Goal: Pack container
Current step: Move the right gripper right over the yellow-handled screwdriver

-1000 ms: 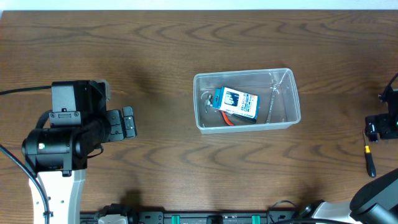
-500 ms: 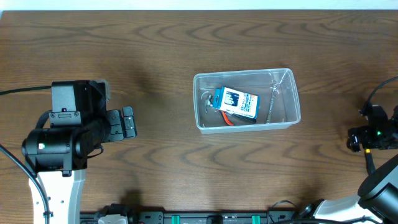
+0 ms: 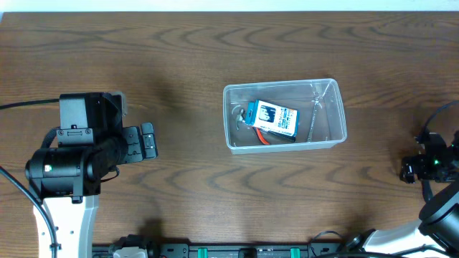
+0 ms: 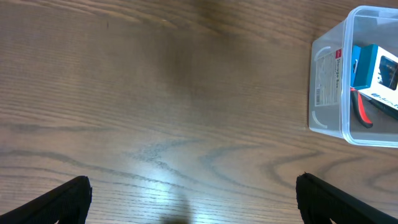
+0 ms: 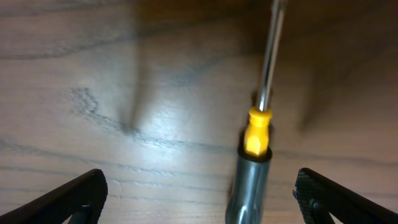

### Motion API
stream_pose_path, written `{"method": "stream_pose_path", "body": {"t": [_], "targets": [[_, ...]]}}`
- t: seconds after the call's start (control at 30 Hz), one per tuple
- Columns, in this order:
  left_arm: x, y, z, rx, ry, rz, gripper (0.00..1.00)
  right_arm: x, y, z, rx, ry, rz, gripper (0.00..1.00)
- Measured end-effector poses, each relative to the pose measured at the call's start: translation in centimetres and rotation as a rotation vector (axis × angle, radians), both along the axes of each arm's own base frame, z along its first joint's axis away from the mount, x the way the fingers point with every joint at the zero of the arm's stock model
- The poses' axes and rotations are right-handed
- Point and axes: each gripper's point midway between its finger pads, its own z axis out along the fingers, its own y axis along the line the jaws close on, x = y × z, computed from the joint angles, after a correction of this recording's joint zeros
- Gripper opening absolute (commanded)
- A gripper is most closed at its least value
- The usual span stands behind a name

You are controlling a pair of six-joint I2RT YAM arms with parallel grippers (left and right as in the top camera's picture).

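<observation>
The container [image 3: 338, 107] is a clear tub at mid-table. In it lie a blue box [image 3: 272, 118], red-handled pliers [image 3: 267, 139] and a metal tool [image 3: 315, 113]. In the left wrist view the container [image 4: 329, 81] shows at the upper right, well beyond my left gripper [image 4: 196, 202], which is open over bare wood. That left gripper [image 3: 150, 140] sits far left of the tub. My right gripper [image 5: 202, 199] is open, straddling a screwdriver [image 5: 256, 134] with a yellow collar and dark handle that lies on the table. From overhead, the right gripper [image 3: 417, 169] is at the right edge, over the screwdriver [image 3: 428, 192].
The left arm's base and body [image 3: 68, 168] fill the front left corner. The wooden table [image 3: 186, 193] stretches between the arms. Cables and mounts line the front edge [image 3: 237, 251].
My right arm has moved toward the table's front and slightly left, coming over the screwdriver. The left arm and the tub's contents have not moved.
</observation>
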Motion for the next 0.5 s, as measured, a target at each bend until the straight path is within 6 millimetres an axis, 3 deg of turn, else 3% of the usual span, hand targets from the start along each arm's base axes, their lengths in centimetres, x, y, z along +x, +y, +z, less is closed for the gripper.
{"method": "stream_pose_path", "body": {"t": [0.27,0.5], "targets": [[0.0,0.0,0.0,0.000,0.000,0.000,0.98,-1.1,-1.1,0.0,-0.001,-0.002,-0.036,0.99],[0.0,0.0,0.0,0.000,0.000,0.000,0.98,-0.7,-1.2,0.0,-0.003,-0.022,-0.011,0.99]]}}
